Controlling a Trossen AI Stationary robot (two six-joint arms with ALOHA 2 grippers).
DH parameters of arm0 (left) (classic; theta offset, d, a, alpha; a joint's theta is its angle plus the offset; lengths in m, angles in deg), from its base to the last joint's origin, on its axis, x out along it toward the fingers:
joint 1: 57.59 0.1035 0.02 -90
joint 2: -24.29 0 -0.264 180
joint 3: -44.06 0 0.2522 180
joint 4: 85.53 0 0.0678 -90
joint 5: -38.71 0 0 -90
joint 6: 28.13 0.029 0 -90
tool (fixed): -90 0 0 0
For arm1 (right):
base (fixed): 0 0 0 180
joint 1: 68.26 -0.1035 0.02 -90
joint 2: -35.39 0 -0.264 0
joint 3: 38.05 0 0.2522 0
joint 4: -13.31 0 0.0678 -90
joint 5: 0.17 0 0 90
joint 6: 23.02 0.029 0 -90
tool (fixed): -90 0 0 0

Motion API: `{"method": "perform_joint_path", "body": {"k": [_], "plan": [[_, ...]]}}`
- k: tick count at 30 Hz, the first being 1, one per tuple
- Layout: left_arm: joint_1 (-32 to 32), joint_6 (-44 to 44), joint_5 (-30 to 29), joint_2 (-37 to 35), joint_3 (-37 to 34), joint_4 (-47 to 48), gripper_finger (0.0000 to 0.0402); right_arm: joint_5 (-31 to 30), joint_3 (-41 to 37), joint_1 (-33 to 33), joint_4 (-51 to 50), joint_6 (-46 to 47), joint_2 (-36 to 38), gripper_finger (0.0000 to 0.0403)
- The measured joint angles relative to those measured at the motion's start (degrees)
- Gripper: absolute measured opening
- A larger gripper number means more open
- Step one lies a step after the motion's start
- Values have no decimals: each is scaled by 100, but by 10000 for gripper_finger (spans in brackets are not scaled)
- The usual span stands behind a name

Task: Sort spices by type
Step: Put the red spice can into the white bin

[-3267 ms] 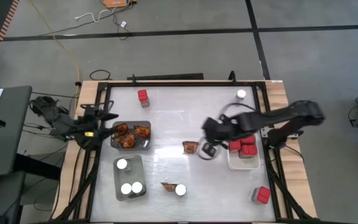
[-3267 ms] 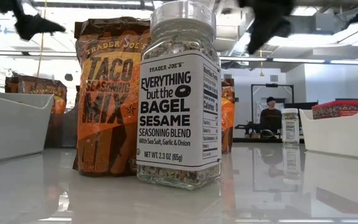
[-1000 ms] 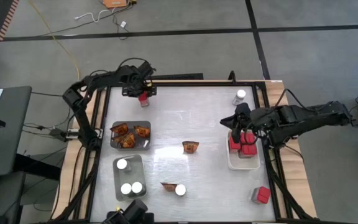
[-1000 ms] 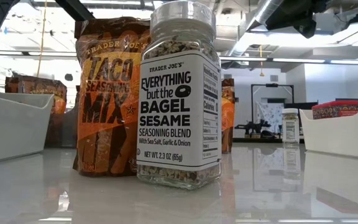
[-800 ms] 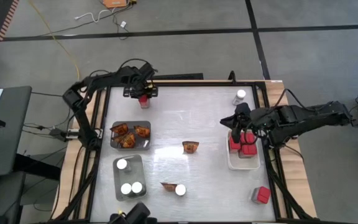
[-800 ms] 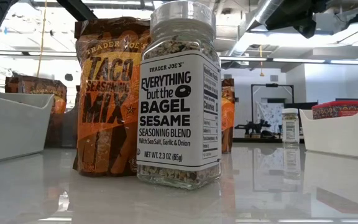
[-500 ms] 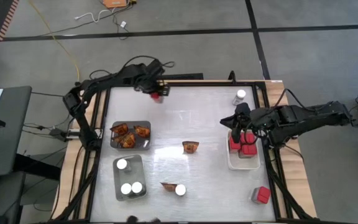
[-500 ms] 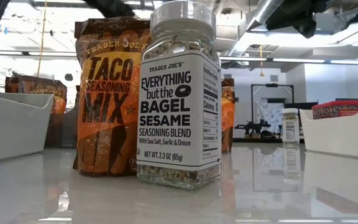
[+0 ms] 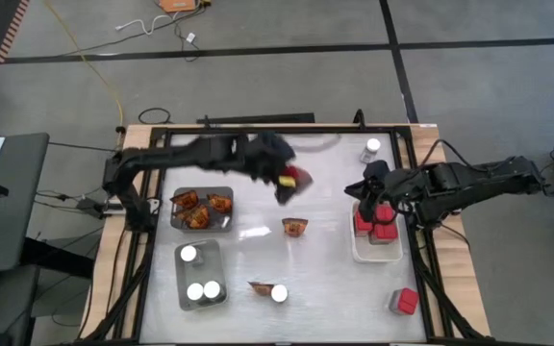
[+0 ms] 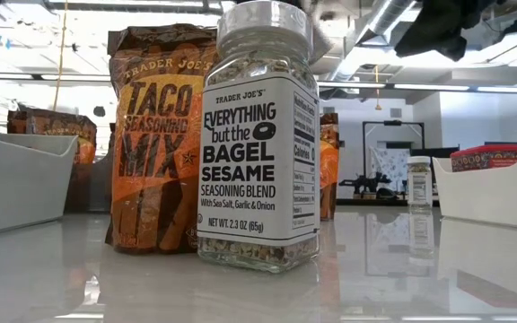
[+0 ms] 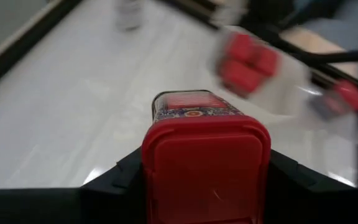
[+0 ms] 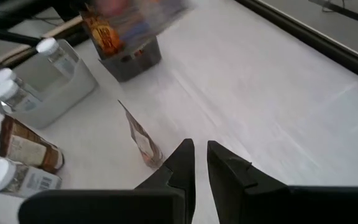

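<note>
Carrying a red cube-like spice box (image 9: pixel 299 178) clamped in its fingers, the left gripper (image 9: pixel 291 181) crosses open tabletop from above. Its wrist view shows the box's lid. The right gripper (image 9: pixel 369 188), fingers nearly closed and empty, hovers beside the white tray (image 9: pixel 376 254).

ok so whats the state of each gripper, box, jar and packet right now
left gripper: shut on red box, above mid-table
right gripper: shut, empty, above white tray
white tray: holds red boxes
bagel seasoning jar: upright, lid on, loose on table
taco seasoning packet: standing beside it
grey tray: holds packets
clear tray: three jars, upright
</note>
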Motion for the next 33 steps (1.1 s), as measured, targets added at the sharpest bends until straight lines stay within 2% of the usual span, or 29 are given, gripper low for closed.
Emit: {"method": "perform_joint_path", "body": {"k": [3, 8, 15, 24, 29, 33], "plan": [[-472, -53, -103, 54, 0, -354, 201, 0, 0, 0, -146, -1, 0, 72], [-871, -174, -178, 259, 7, -576, 201, 0, 0, 15, -387, -3, 0, 72], [-1122, -304, 288, 1268, 377, -547, 201, 22, 0, 59, -390, 27, 4, 72], [-1318, -212, 317, 2686, 1611, 1054, 201, 85, 0, 17, -608, 563, 4, 72], [-1356, -272, 366, 3246, 1872, 1494, 202, 101, 0, 20, -715, 838, 0, 72], [-1361, -390, 525, 3440, 1941, 1691, 240, 105, 0, 22, -716, 841, -2, 72]]}}
